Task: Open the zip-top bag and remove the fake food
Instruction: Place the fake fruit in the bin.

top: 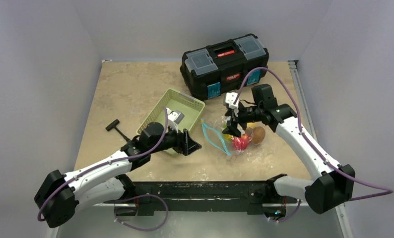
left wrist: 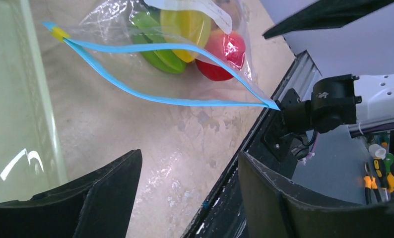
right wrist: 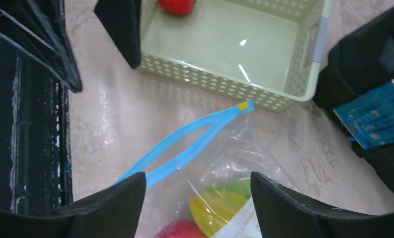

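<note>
The zip-top bag (top: 224, 130) lies on the table right of centre, its blue zip strip (top: 211, 138) parted into an open loop. In the left wrist view the bag's mouth (left wrist: 150, 96) gapes towards me, with the fake food inside: a green piece (left wrist: 155, 52), a yellow one (left wrist: 187, 25) and a red one (left wrist: 224, 52). One red piece (right wrist: 177, 5) sits in the green basket (right wrist: 225, 84). My left gripper (top: 190, 144) is open just left of the zip, holding nothing (left wrist: 189, 156). My right gripper (right wrist: 198, 177) hangs open over the bag, empty (top: 233, 126).
A black toolbox (top: 225, 64) stands at the back, close behind the right arm. The green lattice basket (top: 185, 95) sits left of the bag, partly under my left wrist. A black T-shaped tool (top: 116, 130) lies at the left. The table's near edge (left wrist: 244, 148) runs close to the bag.
</note>
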